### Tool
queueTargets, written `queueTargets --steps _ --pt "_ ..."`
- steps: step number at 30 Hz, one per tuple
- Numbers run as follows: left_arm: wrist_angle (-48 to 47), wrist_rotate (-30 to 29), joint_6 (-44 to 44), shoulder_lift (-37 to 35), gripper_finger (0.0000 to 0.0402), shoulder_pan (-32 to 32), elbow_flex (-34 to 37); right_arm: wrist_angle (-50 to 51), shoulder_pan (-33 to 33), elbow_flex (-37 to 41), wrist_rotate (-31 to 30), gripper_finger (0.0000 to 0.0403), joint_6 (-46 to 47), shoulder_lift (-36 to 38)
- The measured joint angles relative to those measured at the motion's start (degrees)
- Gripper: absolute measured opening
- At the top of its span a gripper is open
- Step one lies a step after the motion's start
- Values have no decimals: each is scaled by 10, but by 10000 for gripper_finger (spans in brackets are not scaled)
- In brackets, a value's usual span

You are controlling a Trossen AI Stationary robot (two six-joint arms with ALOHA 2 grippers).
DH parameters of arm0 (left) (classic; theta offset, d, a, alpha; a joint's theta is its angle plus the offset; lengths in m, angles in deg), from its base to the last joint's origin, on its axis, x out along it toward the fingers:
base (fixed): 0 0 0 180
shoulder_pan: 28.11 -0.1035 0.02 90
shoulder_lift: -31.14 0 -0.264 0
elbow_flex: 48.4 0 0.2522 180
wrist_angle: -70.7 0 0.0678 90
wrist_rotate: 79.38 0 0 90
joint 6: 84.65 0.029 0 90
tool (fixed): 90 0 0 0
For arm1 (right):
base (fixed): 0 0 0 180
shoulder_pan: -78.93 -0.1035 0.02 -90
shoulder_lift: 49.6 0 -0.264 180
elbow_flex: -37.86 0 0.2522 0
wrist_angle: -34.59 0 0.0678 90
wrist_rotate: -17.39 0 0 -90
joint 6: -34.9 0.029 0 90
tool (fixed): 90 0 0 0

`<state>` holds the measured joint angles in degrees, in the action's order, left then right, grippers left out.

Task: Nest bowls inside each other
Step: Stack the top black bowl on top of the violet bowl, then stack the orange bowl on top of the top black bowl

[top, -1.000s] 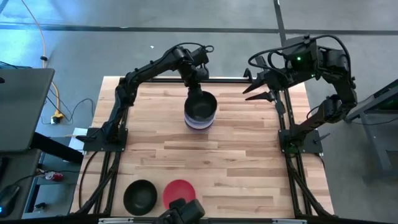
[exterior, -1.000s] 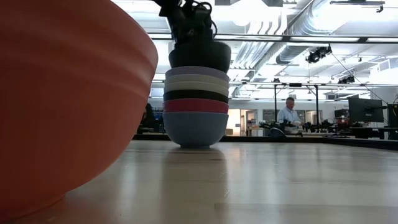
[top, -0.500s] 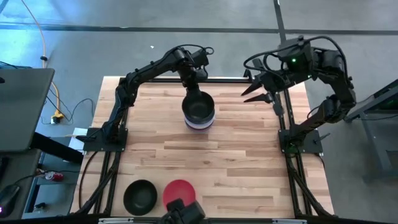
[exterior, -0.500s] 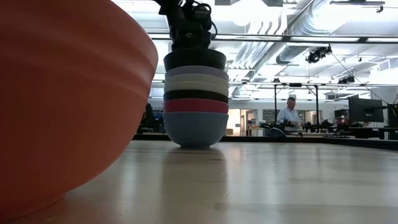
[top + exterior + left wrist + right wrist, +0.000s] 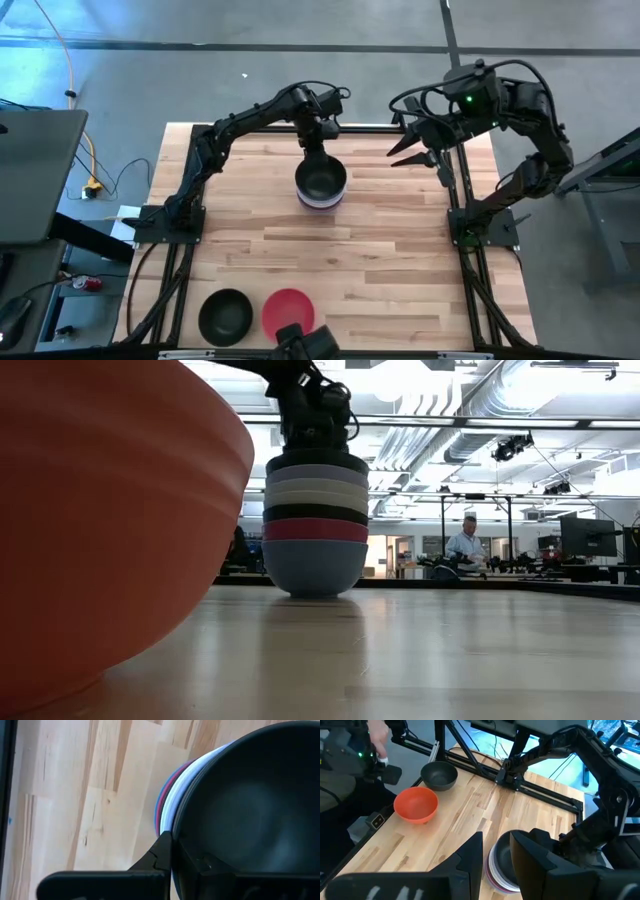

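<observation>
Topping the striped bowl stack (image 5: 321,187) near the tabletop's (image 5: 400,260) far edge, a black bowl (image 5: 321,178) sits clenched in the left gripper's (image 5: 316,152) jaws, while the right gripper (image 5: 420,152) hangs released beside; a red bowl (image 5: 288,308) and another black bowl (image 5: 225,315) wait at the near edge.

The tabletop (image 5: 380,250) is pale wood in jointed planks with a smooth, faintly shiny finish. The nested bowls (image 5: 315,525) look like smooth plastic; the black top bowl (image 5: 250,805) shows a soft satin sheen.

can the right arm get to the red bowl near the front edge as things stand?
Probably yes as far as obstruction goes: the red bowl sits apart from the black bowl, with bare table between it and the right gripper, which hovers open near the far right edge. Whether the arm stretches that far is uncertain.
</observation>
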<state>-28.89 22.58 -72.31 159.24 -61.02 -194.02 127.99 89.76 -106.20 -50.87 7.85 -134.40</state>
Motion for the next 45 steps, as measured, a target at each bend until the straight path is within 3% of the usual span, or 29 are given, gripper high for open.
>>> queueTargets --steps 8,19,23,26,35,40,45 --pt "3 4 2 3 22 -1 -1 3 0 0 9 91 -9 6" --pt "14 11 18 -33 185 -1 0 8 0 0 13 91 -14 5" --pt "-4 11 23 -44 222 -4 0 11 0 0 14 91 -9 5" --pt "-45 11 36 -55 230 -4 0 27 0 0 14 91 6 5" --pt "-42 62 53 -159 228 20 27 52 -14 0 16 91 24 5" --pt "-42 73 52 -219 227 70 27 55 -23 0 18 91 20 5" --pt "-42 86 41 -247 227 163 27 59 -23 0 18 91 20 5"
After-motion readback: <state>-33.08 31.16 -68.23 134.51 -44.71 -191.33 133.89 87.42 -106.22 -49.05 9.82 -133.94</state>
